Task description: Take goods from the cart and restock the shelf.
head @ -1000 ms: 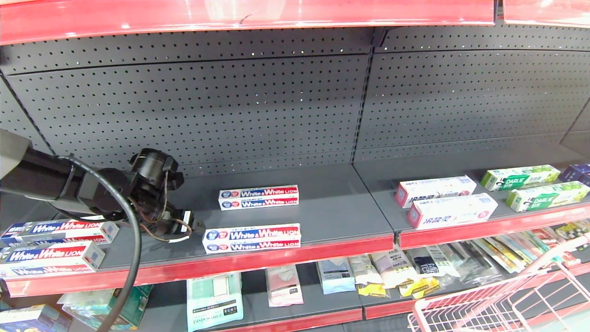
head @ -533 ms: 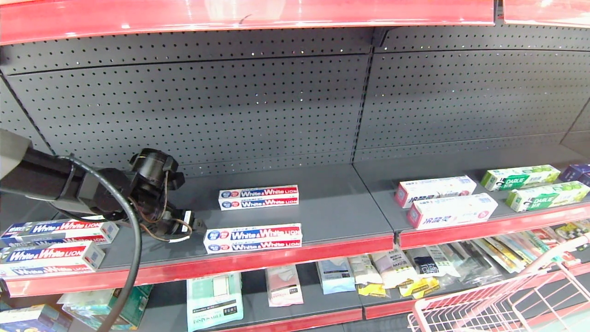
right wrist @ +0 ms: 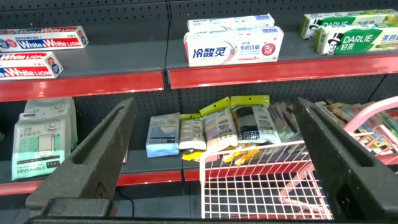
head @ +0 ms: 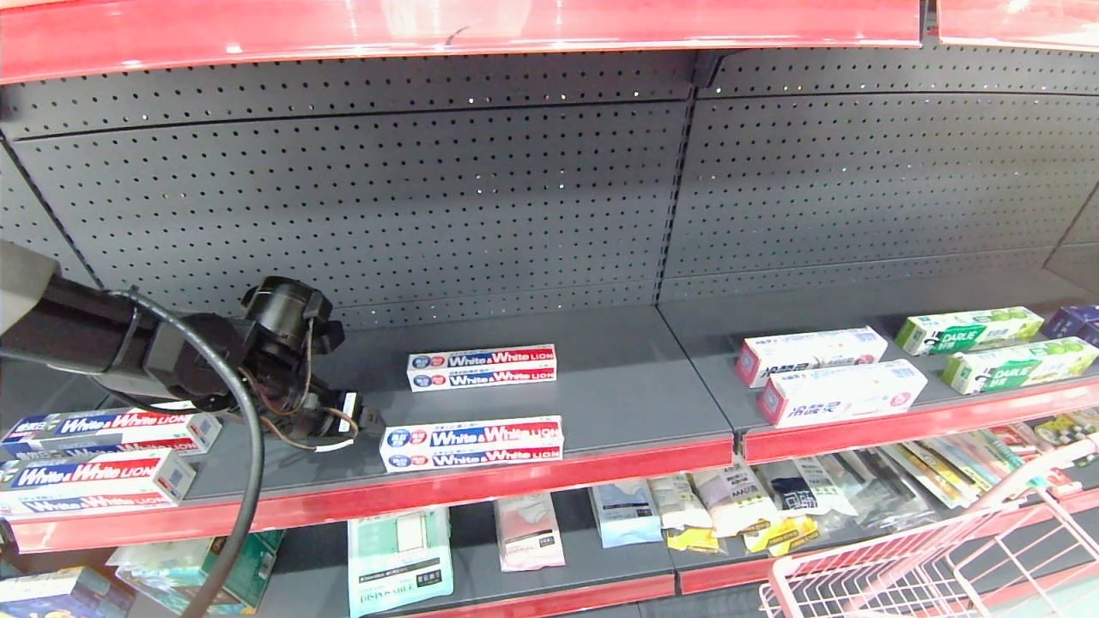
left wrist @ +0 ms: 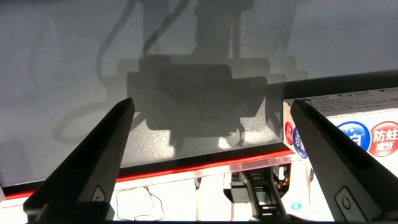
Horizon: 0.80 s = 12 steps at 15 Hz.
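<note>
The toothpaste box (head: 470, 444) was long and white, with a red band and a blue band (a second box (head: 481, 367) behind it had the same pattern). It lay flat along the front edge of the shelf (head: 618, 395). The left gripper (head: 367, 421) stood just beside its end, fingers spread wide, holding nothing. The right gripper (right wrist: 216, 102), equally wide and empty, was near the pink cart (right wrist: 261, 180).

Pink cart (head: 944, 528) cut off at corner; purple boxes (head: 1073, 322) cropped at edge.
</note>
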{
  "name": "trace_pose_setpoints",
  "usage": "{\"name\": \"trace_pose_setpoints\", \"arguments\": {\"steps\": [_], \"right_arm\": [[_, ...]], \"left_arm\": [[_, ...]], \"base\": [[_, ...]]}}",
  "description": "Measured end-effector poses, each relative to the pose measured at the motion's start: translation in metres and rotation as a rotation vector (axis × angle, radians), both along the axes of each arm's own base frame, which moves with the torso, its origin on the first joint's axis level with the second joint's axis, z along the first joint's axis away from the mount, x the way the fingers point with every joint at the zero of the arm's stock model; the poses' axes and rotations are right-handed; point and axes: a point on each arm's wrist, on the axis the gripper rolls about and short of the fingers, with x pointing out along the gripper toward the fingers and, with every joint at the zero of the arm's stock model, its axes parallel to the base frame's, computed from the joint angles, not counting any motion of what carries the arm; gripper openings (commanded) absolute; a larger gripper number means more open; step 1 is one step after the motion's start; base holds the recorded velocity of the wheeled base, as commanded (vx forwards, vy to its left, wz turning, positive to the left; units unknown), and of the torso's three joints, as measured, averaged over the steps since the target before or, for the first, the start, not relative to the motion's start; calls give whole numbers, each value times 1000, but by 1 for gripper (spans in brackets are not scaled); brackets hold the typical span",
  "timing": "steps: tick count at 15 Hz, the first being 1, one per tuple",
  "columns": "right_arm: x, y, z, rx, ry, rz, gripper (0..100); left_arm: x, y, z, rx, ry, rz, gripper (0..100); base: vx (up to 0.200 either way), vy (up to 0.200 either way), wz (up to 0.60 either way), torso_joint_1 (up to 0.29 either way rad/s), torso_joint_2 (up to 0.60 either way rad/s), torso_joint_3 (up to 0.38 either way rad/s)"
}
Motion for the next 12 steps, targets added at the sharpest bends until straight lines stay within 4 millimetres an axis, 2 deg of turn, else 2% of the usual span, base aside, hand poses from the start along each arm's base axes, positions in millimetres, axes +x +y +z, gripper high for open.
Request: {"name": "trace_pose_setpoints", "arguments": {"steps": [8, 12], "right_arm": [[0, 0, 0, 0, 0, 0, 100], [0, 0, 0, 0, 0, 0, 100]], "left_arm": [[0, -1, 1, -10, -5, -3, 100], [-6, 7, 14, 44, -46, -65, 100]], "base": [[0, 0, 0, 0, 0, 0], [0, 0, 0, 0, 0, 0]]}}
